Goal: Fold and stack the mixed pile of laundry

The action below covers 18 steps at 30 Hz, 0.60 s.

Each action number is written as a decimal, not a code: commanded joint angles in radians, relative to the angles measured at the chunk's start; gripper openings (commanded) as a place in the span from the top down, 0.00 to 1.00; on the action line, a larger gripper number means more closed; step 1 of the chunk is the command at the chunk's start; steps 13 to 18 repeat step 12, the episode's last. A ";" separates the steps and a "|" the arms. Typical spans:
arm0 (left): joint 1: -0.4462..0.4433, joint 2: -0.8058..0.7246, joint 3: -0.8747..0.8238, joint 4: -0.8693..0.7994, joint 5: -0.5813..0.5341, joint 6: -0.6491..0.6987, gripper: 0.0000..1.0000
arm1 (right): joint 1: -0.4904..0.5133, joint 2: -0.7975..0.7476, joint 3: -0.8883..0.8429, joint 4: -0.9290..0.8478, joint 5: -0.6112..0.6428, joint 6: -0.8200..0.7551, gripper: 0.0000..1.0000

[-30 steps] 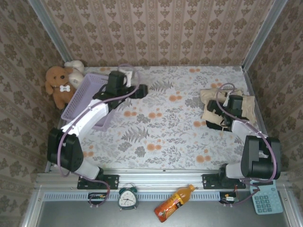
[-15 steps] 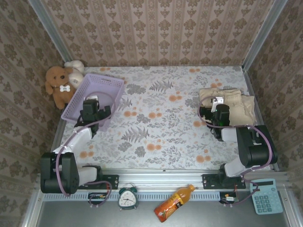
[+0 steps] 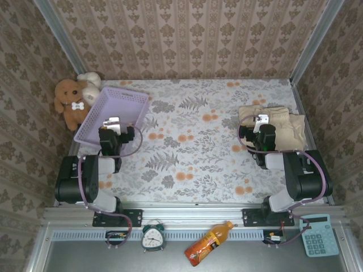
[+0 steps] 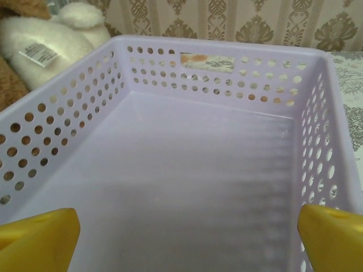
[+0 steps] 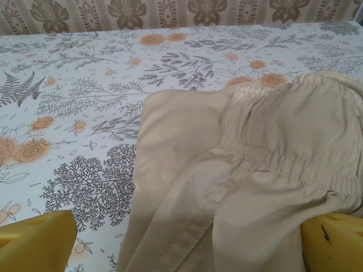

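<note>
Only the left arm has drawn back toward its base since the earlier frames; this one, which reached over the far end of the basket, is now folded up close to itself.

From the top camera, the left tool (image 3: 112, 129) hangs at the near end of the lavender basket (image 3: 126, 90) in the left part of the frame, beside the brown teddy bear (image 3: 69, 99). At the right, the right tool (image 3: 261, 127) stands at the lower left edge of the cream-beige garment (image 3: 283, 122), which lies as a compact, roughly folded block on the tabletop (image 3: 187, 153).

At the left wrist, the left tool (image 4: 187, 238) is wide open and holds nothing. It looks into the basket (image 4: 215, 73), and a white plush toy (image 4: 51, 39) sits at upper left.

At the right wrist, the right tool (image 5: 187, 238) is also spread wide. The cream-beige garment (image 5: 238, 181) fills the lower right, its gathered band toward the upper right, just ahead of the fingertips and ungripped.

I judge this garment nearly folded; whether anything is stacked under it I cannot tell
</note>
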 commanded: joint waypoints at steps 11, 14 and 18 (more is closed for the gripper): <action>0.010 0.035 0.045 -0.096 0.011 0.057 0.00 | 0.007 0.004 -0.005 0.040 0.010 -0.016 0.00; 0.010 0.034 0.044 -0.095 0.012 0.057 0.00 | 0.006 0.003 -0.008 0.044 0.007 -0.017 0.00; 0.010 0.034 0.044 -0.095 0.012 0.057 0.00 | 0.006 0.003 -0.008 0.044 0.007 -0.017 0.00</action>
